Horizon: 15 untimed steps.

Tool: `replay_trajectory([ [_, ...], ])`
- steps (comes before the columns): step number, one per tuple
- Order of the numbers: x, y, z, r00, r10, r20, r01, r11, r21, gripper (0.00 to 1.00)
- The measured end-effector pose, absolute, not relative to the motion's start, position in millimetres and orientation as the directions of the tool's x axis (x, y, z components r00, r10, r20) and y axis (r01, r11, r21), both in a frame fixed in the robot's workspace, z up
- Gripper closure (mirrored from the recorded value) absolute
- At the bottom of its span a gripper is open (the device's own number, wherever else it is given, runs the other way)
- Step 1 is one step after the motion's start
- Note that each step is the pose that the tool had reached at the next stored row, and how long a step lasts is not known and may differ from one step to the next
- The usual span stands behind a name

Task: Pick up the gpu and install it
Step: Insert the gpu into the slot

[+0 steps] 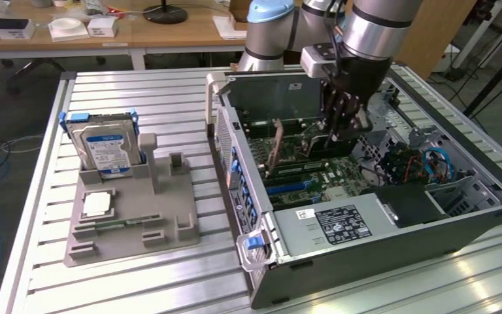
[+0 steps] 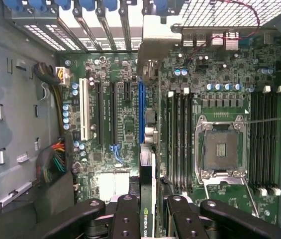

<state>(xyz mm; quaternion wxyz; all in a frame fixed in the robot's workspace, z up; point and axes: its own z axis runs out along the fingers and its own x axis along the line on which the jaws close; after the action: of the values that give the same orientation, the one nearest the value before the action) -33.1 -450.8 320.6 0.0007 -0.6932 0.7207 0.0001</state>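
Clamped edge-on in black gripper (image 2: 147, 221), thin black circuit-card gpu (image 2: 147, 196), lined up with long blue slot (image 2: 141, 112); open grey metal case (image 1: 391, 261), silver hard drive (image 1: 107, 150) apart at nine o'clock.

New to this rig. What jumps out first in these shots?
The arm reaches into the open PC case, its gripper shut on the gpu, held on edge and lined up with the blue slot. On the exterior view's left, a blue-labelled hard drive stands in a grey holder.

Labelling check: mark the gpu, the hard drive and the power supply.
gpu (image 2: 147, 194): wrist view, the card's upper edge.
hard drive (image 1: 107, 154): exterior view, its blue-and-white label.
power supply (image 1: 342, 222): exterior view, its black label.
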Motion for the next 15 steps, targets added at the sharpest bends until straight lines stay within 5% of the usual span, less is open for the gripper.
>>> replay_trajectory([
  [15, -40.7, -456.1, 312.2, -0.038, -0.999, -0.001, -0.999, 0.038, -0.001, 0.74],
])
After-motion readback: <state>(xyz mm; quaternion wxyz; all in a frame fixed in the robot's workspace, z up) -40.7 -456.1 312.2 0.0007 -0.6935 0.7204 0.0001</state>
